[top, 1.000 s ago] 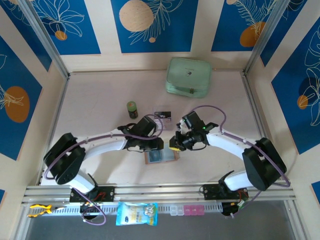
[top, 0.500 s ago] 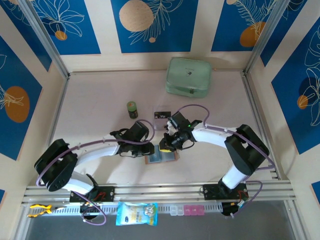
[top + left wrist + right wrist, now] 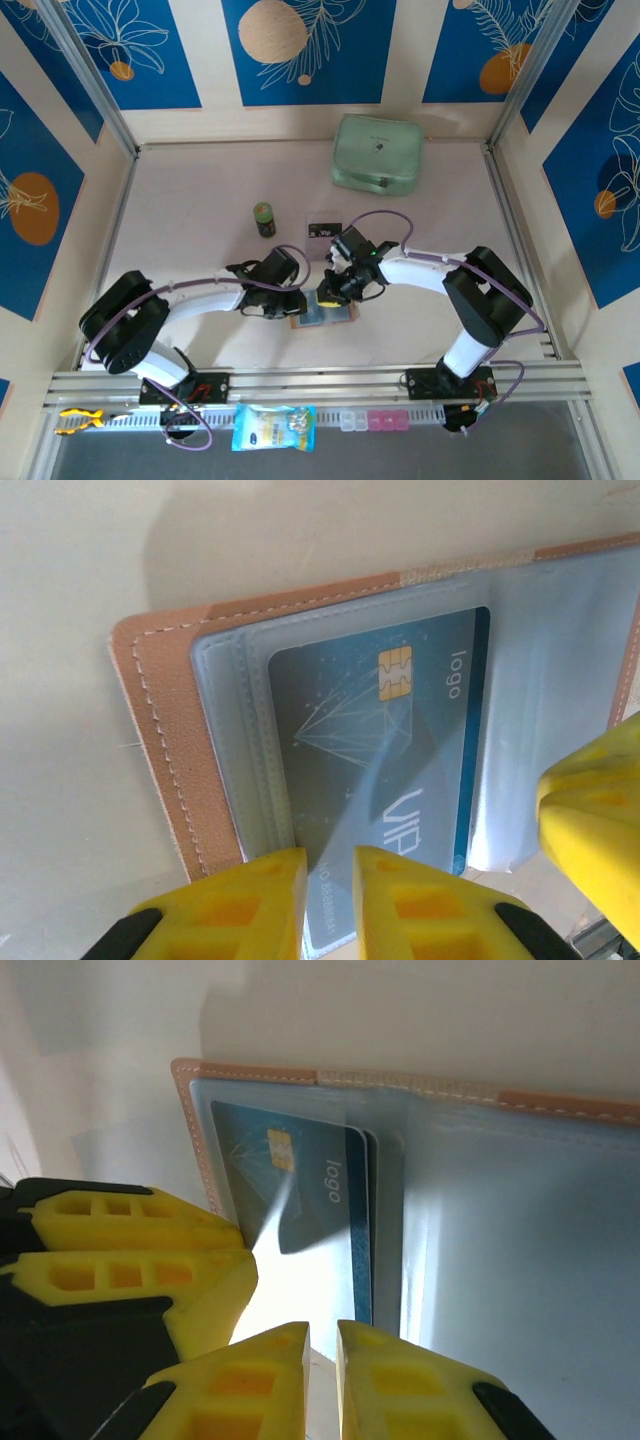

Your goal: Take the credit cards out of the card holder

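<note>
So the card holder [image 3: 165, 750] is lying flat and open on the table [image 3: 200, 190], near the front edge and pretty much dead centre between the two arms. Both hands are down over it, almost bumping into each other.

The left hand [image 3: 330, 880] sits at the holder's near edge. Its yellow fingers are nearly together, and the bottom edge of the blue card [image 3: 380, 750] runs right into the slit between them. Can't tell if it's actually pinching the card or just hovering over it. That card is the one with the chip and "VIP" on it, and most of it is tucked in the clear pocket on the left half.

The right hand [image 3: 322, 1350] comes in from the other side and is clenched down to a thin slit. Only pale table shows through it, so I'd call that hovering over the holder.

Counting:
- **Card holders:** one.
- **Cards in the pocket:** two, as far as I can see. From the right wrist you can see a second card [image 3: 373, 1230] peeking out just behind the blue one.
- **Cards on the table:** one loose card [image 3: 323, 229], dark, lying by itself just beyond the hands.
- **Other stuff:** one little green bottle [image 3: 264, 218] near the loose card, one mint-green case [image 3: 377, 152] at the far side, and one blue packet [image 3: 273, 427] on the front rail.
</note>
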You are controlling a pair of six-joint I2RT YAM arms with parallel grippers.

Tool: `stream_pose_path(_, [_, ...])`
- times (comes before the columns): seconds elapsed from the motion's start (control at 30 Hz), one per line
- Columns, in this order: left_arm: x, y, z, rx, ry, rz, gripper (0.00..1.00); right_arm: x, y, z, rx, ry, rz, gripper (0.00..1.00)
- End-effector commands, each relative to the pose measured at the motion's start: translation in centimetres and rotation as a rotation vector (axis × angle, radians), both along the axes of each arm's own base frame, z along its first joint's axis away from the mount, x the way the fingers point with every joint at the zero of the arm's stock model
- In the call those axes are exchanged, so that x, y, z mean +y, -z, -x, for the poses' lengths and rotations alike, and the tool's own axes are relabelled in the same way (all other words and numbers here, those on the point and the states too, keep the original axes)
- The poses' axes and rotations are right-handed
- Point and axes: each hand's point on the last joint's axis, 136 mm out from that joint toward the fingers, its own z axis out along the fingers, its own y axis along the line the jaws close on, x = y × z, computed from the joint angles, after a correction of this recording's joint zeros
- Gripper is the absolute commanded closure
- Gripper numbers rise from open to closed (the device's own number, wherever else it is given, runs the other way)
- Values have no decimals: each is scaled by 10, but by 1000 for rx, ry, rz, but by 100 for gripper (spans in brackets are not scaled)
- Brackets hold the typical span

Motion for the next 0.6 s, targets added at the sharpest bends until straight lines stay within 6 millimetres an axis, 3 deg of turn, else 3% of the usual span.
stream_pose_path(0.0, [13, 8, -1, 11, -8, -49, 81, 6, -1, -1, -7, -30, 2, 84])
stream_pose_path(0.3, [13, 3, -3, 2, -15, -40, 84, 20, 2, -4, -2, -54, -2, 84])
stream_pose_path(0.57, [14, 3, -1, 5, -12, -42, 84, 14, 13, -4, -1, -34, 48, 78])
